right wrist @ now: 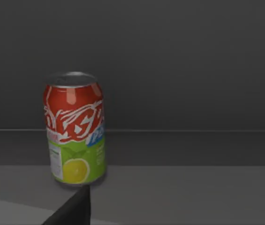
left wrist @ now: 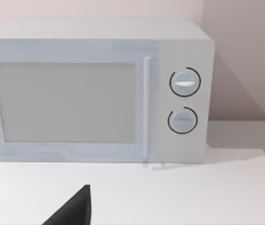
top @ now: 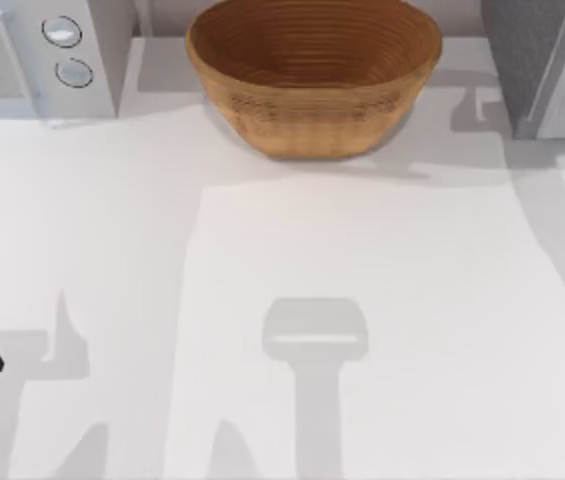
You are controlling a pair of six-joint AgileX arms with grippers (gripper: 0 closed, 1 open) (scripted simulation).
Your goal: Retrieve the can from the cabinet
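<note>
- Can (right wrist: 74, 127) stands upright on a dark cabinet shelf (right wrist: 193, 187), long axis vertical, back wall of the cabinet close behind it.
- Lies straight ahead of the right pincer (right wrist: 71, 208), slightly deeper into the cabinet; only one dark fingertip visible at the shelf's front edge, just below the can's base, apparently not touching.
- Right pincer state: cannot tell, opposite finger out of frame.
- Right arm clearly the nearer one; cabinet (top: 542, 70) sits at the tabletop's far right corner.
- Left pincer (left wrist: 71, 211) near the tabletop's left edge, facing the microwave (left wrist: 94, 91) at the far left corner, well apart from the can; state cannot tell. Looks parked.
- Dark arm part visible at the left edge of the tabletop (top: 292, 250) in the top view.
- Can's look: silvery-grey round top, red upper side with white script, green lower band with a yellow lemon slice, small white label strip at one side.
- Judged next: short forward reach with fingers either side of the upright body, then straight pull-out.
- Woven bowl (top: 312, 75) at the far edge, middle; not in the way.
</note>
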